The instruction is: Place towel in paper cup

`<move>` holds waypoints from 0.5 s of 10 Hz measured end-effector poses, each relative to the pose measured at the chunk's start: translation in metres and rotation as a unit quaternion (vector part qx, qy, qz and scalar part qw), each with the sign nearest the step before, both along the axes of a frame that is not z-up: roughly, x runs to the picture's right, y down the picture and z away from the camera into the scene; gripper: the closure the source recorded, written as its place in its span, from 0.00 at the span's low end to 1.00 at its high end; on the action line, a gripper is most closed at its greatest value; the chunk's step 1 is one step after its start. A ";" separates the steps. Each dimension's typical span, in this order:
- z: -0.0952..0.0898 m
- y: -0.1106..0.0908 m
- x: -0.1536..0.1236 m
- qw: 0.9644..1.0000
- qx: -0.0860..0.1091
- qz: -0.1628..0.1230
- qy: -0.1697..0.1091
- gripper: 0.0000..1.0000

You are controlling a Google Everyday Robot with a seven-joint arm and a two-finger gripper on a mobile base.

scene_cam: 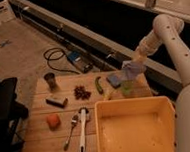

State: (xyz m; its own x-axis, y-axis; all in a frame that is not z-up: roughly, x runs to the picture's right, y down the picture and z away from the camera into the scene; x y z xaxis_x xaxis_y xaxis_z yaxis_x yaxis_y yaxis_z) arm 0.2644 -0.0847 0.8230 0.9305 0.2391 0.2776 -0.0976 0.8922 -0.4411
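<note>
A: Stock check, biggest item first. What heads the list?

B: Item one, wooden table (pixel 44 145), slatted, bearing everything else. Item two, yellow bin (pixel 164 115), front right; what shows of its inside holds nothing.

A: And the task's own pieces?

B: Item three, towel (pixel 132 69), blue-grey, hanging in folds from the gripper (pixel 133 63), whose fingers are pressed together pinching the cloth's upper part. It hangs directly above item four, paper cup (pixel 127 89), pale yellow-green, standing upright at the table's back right, just behind the bin. The towel's lower end seems to reach the cup's mouth; whether any of it is inside yet I cannot tell.

A: Why held like that?

B: My reading: gripped high so the loose end can feed into the narrow opening. The cloth is not yet released.

A: Smaller stock?

B: White-handled tool (pixel 82 134) and spoon (pixel 70 130), lying side by side at the front. Blue block (pixel 113 80), just left of the paper cup. Green chilli (pixel 99 84) beside that. Dark bar (pixel 56 100). Dark metal cup (pixel 50 80), upright at back left, contents not visible. Dark red cluster (pixel 81 92) mid-table. Orange fruit (pixel 53 121), left front.
</note>
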 end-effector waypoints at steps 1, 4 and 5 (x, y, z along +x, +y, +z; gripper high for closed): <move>0.002 0.000 -0.002 1.000 0.010 -0.004 0.002 1.00; 0.008 -0.004 -0.006 0.999 0.033 -0.016 0.032 1.00; 0.012 -0.007 -0.003 0.998 0.042 -0.015 0.044 1.00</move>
